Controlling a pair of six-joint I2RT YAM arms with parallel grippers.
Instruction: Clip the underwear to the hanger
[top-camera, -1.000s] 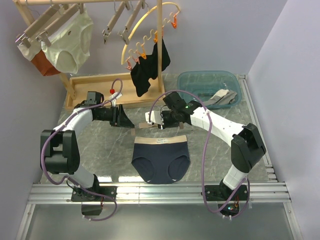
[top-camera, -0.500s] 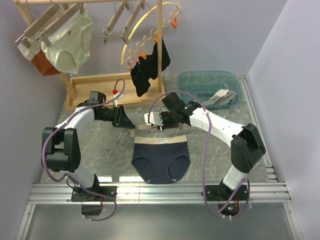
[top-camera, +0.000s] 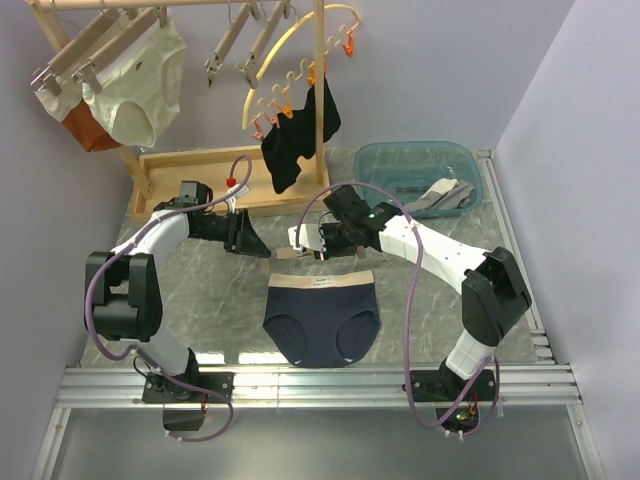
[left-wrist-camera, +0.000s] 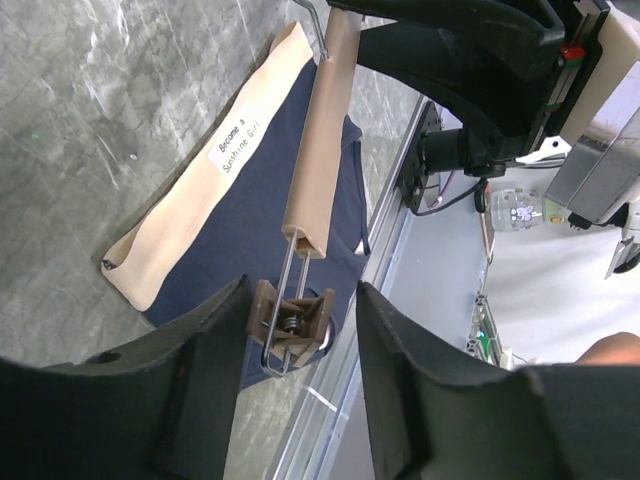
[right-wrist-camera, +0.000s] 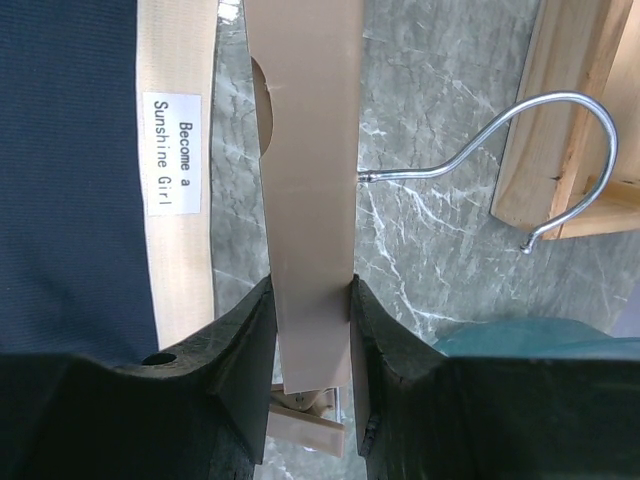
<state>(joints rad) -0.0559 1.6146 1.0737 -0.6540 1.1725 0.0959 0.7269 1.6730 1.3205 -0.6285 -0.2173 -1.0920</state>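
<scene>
1. One underwear (top-camera: 322, 322) is lying flat, centred near the surface's (top-camera: 200, 290) near edge.
2. Right tool (right-wrist-camera: 308, 300) is pinching one hanger (right-wrist-camera: 308, 180) by its bar.
3. Left tool (left-wrist-camera: 302, 290) is sitting spread around one end clip (left-wrist-camera: 293, 322).

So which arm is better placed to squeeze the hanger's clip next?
Left. The left gripper straddles the end clip by the underwear; the right gripper is shut on the hanger, steadying it.

Ahead of me cream-white briefs (top-camera: 135, 90) are hanging on a wooden rack (top-camera: 320, 60), a black garment (top-camera: 298, 135) is dangling from a curved yellow hanger (top-camera: 268, 55), and a teal plastic tub (top-camera: 420, 146) is sitting on the desk (top-camera: 200, 290).
</scene>
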